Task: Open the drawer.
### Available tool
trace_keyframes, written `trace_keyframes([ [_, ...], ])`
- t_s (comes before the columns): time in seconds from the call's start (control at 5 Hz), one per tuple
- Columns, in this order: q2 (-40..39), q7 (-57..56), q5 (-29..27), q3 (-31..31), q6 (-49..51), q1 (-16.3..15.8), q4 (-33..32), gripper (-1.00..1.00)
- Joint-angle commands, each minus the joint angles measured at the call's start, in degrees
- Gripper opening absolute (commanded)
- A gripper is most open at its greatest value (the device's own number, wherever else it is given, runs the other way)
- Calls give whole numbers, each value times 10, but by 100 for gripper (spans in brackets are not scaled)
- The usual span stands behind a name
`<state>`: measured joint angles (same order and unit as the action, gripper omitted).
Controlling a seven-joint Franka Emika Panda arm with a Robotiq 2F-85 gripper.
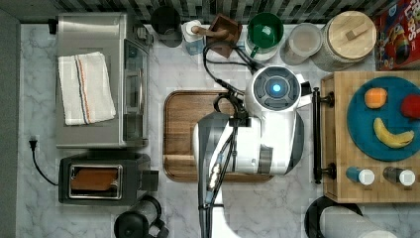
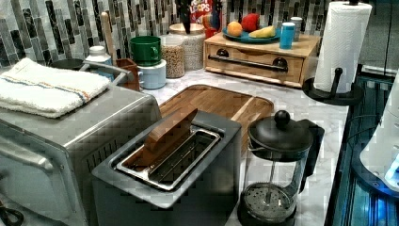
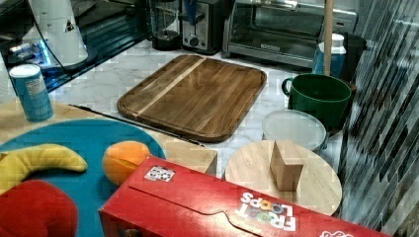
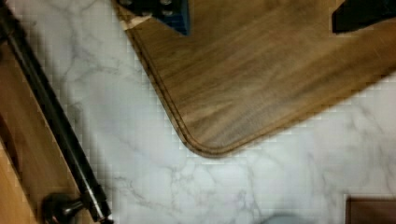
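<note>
On the marble counter: drawer (image 2: pixel 254 61) sits shut in its light wooden box (image 1: pixel 369 193), at the top view's right.
Handle: long black bar (image 1: pixel 316 134) runs across the drawer front, also seen in the wrist view (image 4: pixel 51 116).
Arm: white arm (image 1: pixel 257 129) hangs over the walnut tray (image 1: pixel 183 134), just beside the handle.
Jaws: fully open.
On the box: blue plate (image 1: pixel 359 129) with a banana (image 1: pixel 391 136).

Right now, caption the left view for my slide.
Closed light bamboo-wood drawer with long black bar handle, untouched beyond the dark walnut tray.
</note>
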<state>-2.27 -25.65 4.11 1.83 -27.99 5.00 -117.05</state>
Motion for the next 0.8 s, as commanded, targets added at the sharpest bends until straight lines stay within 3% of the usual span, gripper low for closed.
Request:
trace_keyframes([
  [0.2,10,-155,64,29,-42,20,-43,100],
  [0.8,-27,-311,78,50,-143,66,-62,100],
])
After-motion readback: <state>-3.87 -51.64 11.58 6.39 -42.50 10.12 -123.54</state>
